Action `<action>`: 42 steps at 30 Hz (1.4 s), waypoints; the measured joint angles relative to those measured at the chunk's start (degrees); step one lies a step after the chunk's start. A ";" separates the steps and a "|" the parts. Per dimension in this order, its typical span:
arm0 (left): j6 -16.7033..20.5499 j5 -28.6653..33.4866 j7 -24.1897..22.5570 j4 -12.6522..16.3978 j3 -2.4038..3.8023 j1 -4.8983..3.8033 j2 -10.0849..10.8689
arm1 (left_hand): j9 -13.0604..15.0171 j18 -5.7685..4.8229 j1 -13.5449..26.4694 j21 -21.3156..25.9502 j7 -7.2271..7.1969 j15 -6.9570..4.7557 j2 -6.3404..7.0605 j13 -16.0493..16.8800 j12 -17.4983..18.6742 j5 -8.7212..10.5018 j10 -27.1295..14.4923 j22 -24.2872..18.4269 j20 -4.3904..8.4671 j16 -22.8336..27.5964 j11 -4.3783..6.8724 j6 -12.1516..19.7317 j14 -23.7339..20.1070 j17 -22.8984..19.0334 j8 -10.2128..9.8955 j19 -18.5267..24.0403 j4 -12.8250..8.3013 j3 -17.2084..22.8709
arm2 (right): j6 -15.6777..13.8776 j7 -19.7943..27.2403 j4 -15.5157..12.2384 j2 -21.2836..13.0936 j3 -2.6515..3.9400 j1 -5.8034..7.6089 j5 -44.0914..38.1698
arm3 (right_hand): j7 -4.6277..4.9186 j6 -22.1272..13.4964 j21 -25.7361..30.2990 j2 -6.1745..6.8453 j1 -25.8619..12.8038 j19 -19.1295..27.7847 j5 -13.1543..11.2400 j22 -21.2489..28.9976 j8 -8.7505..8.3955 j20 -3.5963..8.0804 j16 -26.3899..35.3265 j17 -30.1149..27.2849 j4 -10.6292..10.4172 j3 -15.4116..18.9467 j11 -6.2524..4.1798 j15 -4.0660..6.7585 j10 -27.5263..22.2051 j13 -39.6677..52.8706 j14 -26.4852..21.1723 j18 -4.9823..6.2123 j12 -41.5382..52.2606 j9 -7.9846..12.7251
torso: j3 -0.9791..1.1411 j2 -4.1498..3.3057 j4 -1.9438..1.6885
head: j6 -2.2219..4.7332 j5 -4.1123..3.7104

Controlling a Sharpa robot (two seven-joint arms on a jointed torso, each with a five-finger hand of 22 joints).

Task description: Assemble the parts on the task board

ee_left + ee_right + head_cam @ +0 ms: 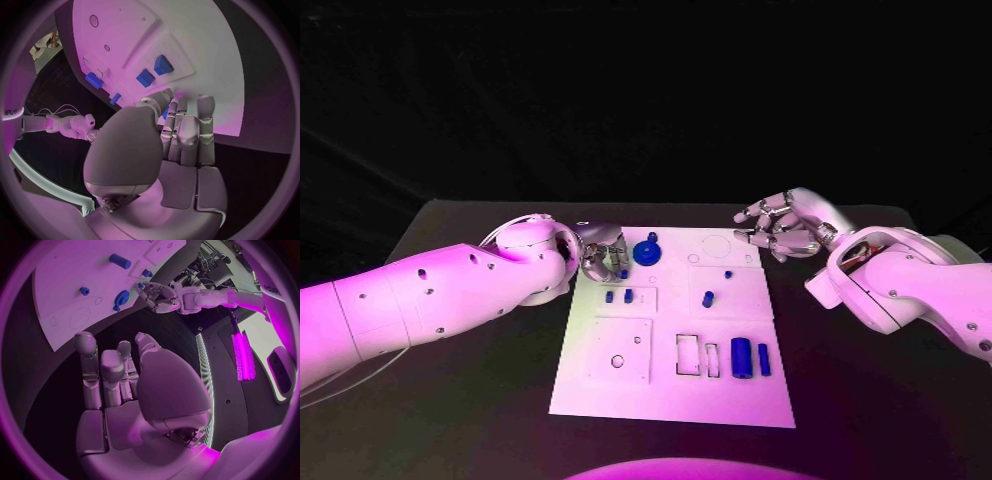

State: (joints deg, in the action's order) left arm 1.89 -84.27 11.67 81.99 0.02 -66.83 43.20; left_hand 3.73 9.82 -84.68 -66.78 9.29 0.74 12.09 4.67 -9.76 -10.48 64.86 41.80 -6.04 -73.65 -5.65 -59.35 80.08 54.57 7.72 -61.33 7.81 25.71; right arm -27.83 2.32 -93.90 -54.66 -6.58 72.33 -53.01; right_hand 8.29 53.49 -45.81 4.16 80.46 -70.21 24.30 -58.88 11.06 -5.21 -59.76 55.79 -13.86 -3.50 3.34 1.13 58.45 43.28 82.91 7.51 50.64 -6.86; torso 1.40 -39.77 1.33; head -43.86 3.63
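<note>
The left hand [600, 251] is held with curled, empty fingers just beside the round blue part [648, 250] on the task board [678, 400], so a reach-and-pinch is judged next, while the right hand [780, 224] is kept spread, well apart.

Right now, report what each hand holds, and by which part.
Nothing is held. The left hand hovers at the task board's far left corner beside a blue part, fingers curled. The right hand hangs off the far right corner, empty.

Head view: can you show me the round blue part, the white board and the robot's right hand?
Round blue part [648, 251], head view, on its body.
Task board [718, 395], head view, bare near edge.
Right hand [779, 226], head view, its middle.
</note>
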 measured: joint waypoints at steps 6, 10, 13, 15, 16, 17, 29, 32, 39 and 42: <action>0.09 0.03 0.08 0.50 0.00 0.00 0.98 | 0.00 0.01 0.06 0.34 0.30 0.21 0.06 -0.08 0.28 0.00 -0.20 -0.19 -0.21 0.00 -0.20 0.31 0.21 -0.19 -0.46 0.21 0.00 0.00 | 0.42 -0.48 0.72 -0.08 0.01 -0.02 -0.29 | 0.01 0.02 0.19 0.76 0.77 -0.35 -0.23 -0.49 0.26 0.11 0.36 0.73 -0.09 -2.29 -0.01 -0.21 -1.18 -7.45 0.20 0.00 -8.58 0.26 | -0.03 0.01 -0.01 | 0.08 -0.10; 0.47 0.16 0.08 1.16 0.03 0.00 1.97 | 0.00 0.00 0.05 0.34 0.61 0.41 0.06 -0.16 0.66 0.00 -0.41 -0.35 -0.33 0.00 -0.41 0.62 0.01 -0.43 -0.79 0.33 0.00 0.00 | 1.49 -1.30 1.68 -0.16 0.01 -0.02 -1.94 | 0.20 1.11 -2.52 1.50 2.62 -2.12 -2.77 -2.51 0.46 0.23 0.05 0.83 0.71 -4.27 -0.01 -0.21 -1.19 -12.45 0.64 0.00 -14.52 0.38 | -0.03 0.02 -0.02 | 0.20 -0.16; 1.36 0.82 -0.08 1.61 0.08 -0.09 2.93 | 0.00 0.00 0.05 0.94 0.62 0.73 0.06 -0.24 0.90 0.00 -0.63 -1.38 -0.77 0.26 -0.63 0.62 -0.31 -1.49 -1.12 0.88 0.18 0.18 | 2.88 -2.16 2.22 -0.17 0.01 -0.02 -4.71 | 0.11 2.32 -5.79 2.07 3.90 -3.76 -4.25 -4.98 0.45 0.25 -1.55 2.28 1.52 -6.09 0.30 -0.18 -0.44 -16.57 0.86 0.00 -19.31 0.51 | -0.03 0.04 -0.01 | 0.29 -0.24; 2.49 2.27 -0.36 1.82 0.09 -0.26 3.64 | 0.00 0.00 0.05 1.95 0.62 0.98 0.06 -0.33 1.14 0.00 -1.12 -3.06 -0.82 1.24 -0.70 0.63 -1.02 -3.18 -1.12 2.07 0.17 0.16 | 4.03 -2.89 2.41 -0.10 0.01 -0.02 -7.29 | 0.07 3.07 -7.78 2.53 4.35 -4.69 -4.93 -6.52 0.45 0.29 -2.85 3.47 1.84 -7.38 0.35 -0.18 0.49 -19.02 0.86 -0.01 -22.26 0.61 | -0.02 0.05 -0.01 | 0.39 -0.36; 3.11 3.26 -0.56 1.88 0.11 -0.36 3.96 | 0.00 0.00 0.22 2.23 0.62 0.98 0.23 -0.33 1.14 0.00 -1.12 -3.55 -0.83 1.42 -0.71 0.63 -1.06 -3.58 -1.12 2.26 0.35 0.35 | 4.53 -3.22 2.46 -0.03 0.01 -0.03 -8.59 | -0.01 3.55 -9.02 2.57 4.40 -5.11 -5.16 -7.54 0.45 0.32 -3.81 4.34 2.00 -8.21 0.35 -0.18 1.22 -20.57 0.85 0.00 -24.17 0.69 | -0.01 0.06 0.02 | 0.44 -0.46; 3.81 4.55 -0.81 1.95 0.13 -0.48 4.32 | 0.00 0.00 0.40 2.75 0.62 0.96 0.36 -0.33 1.14 0.00 -1.12 -4.28 -0.92 1.85 -0.71 0.63 -1.50 -4.40 -1.12 2.76 0.40 0.40 | 5.05 -3.58 2.49 0.05 0.01 -0.05 -10.07 | 0.04 3.71 -9.67 2.57 4.40 -5.36 -5.32 -8.06 0.45 0.20 -4.33 4.81 2.09 -8.59 0.30 -0.18 1.62 -21.38 0.85 0.00 -25.14 0.75 | 0.00 0.08 0.03 | 0.51 -0.61; 12.59 32.81 -8.57 3.74 0.19 -1.06 8.08 | 0.14 0.00 0.26 7.41 0.71 0.67 -0.34 0.43 -0.22 0.00 0.33 -8.62 -0.61 14.21 -0.31 -0.34 -10.23 -23.35 -1.12 5.94 0.40 0.72 | 10.03 -9.81 1.15 1.29 0.01 -0.94 -31.53 | -0.10 5.49 -14.88 4.10 3.61 -6.87 -5.59 -12.69 -0.36 -0.11 -8.78 8.76 2.37 -11.08 0.60 -0.21 4.37 -28.25 0.86 -0.90 -34.19 1.26 | 0.00 0.05 0.02 | 1.11 -2.99; 14.15 41.05 -11.14 4.69 0.16 -1.06 8.98 | 0.13 0.00 0.26 7.90 0.71 0.76 -0.34 0.44 -0.50 0.00 0.00 -9.00 -0.79 15.57 -0.41 -0.33 -10.93 -25.02 -1.12 6.18 0.34 0.71 | 10.84 -11.59 0.90 1.94 0.00 -1.20 -36.24 | -0.11 5.49 -15.28 4.41 3.30 -6.87 -5.78 -13.02 -0.89 -0.11 -8.87 8.90 2.49 -11.33 0.60 -0.40 4.37 -29.13 1.05 -0.89 -35.37 1.41 | -0.02 0.04 0.06 | 1.22 -3.30; 15.41 59.68 -17.31 6.47 0.09 -1.04 10.20 | 0.13 -0.01 0.34 9.99 0.71 0.81 -1.02 0.66 -1.11 0.00 -0.61 -10.27 -0.92 18.41 -0.61 -0.33 -12.71 -26.97 -1.12 7.28 -0.25 0.39 | 12.27 -14.98 1.28 4.20 -0.01 -1.64 -43.74 | 0.08 5.70 -15.80 4.61 3.10 -7.07 -5.81 -13.63 -1.56 -0.31 -9.50 9.36 2.64 -12.04 0.82 -0.40 4.14 -30.67 1.04 -0.89 -36.99 1.60 | -0.07 0.01 -0.02 | 1.40 -4.10; 15.29 65.45 -19.33 6.83 0.07 -1.02 10.44 | 0.13 -0.01 0.37 10.43 0.71 1.09 -1.49 0.69 -1.39 0.00 -1.12 -10.49 -0.91 18.87 -0.71 -0.33 -13.00 -27.30 -1.12 7.28 -0.48 0.15 | 12.73 -15.95 1.95 5.32 -0.01 -1.97 -45.62 | 0.08 5.70 -16.16 5.08 3.12 -7.09 -5.81 -13.93 -1.78 -0.33 -10.08 9.67 2.72 -12.19 0.82 -0.42 4.14 -31.11 1.06 -0.90 -37.49 1.74 | -0.07 -0.01 -0.12 | 1.47 -4.29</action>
State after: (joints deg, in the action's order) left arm 17.18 -18.82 -7.66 88.82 0.09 -67.85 53.63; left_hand 3.86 9.81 -84.32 -56.35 10.00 1.83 10.59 5.36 -11.16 -10.48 63.74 31.31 -6.96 -54.78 -6.36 -59.67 67.08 27.27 6.60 -54.05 7.32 25.86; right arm -15.10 -13.63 -91.95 -49.34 -6.59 70.37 -98.63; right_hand 8.37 59.19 -61.97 9.24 83.58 -77.30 18.49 -72.82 9.27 -5.55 -69.84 65.46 -11.14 -15.70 4.16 0.71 62.59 12.17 83.96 6.61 13.15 -5.12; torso 1.33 -39.77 1.21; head -42.39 -0.66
